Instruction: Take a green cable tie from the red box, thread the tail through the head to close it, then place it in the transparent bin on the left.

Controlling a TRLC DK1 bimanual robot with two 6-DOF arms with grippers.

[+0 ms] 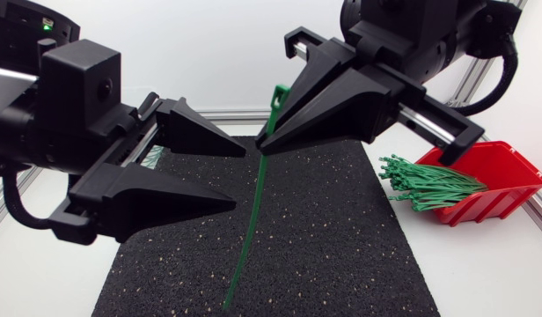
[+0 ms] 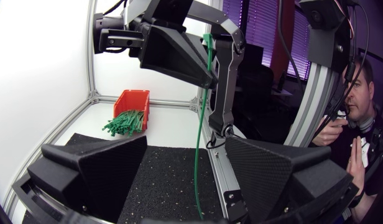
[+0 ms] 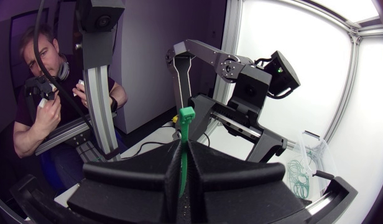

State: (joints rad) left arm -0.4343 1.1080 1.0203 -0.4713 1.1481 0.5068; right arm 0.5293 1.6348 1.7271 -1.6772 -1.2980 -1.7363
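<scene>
**Materials and shapes.** A black rubbery mat (image 1: 341, 246), flecked with pale specks, covers the middle of the white table (image 1: 482, 273). To its right is a red plastic box (image 1: 509, 180) with an open sloped front, from which a bundle of green cable ties (image 1: 429, 185) fans out. In the right wrist view, a transparent bin (image 3: 314, 149) beyond the left arm holds thin green loops.

**The tie and the grippers.** One green cable tie (image 1: 253, 211), a long, slim, slightly bowed strip, is pinched just below its square head by the right gripper (image 1: 271, 123), whose matte wedge fingers are pressed together on it. The head stands above the fingertips. The tail hangs freely, and its tip reaches down close to the mat. In the left wrist view, the strip hangs ahead of the left gripper (image 1: 240, 176), in line with the gap between its fingers and touching neither.

**Arm pose.** The right arm enters from the upper right and is held high, its fingers angled down and leftward. The left arm enters from the left, and its fingers, spread wide, point toward the tie.
</scene>
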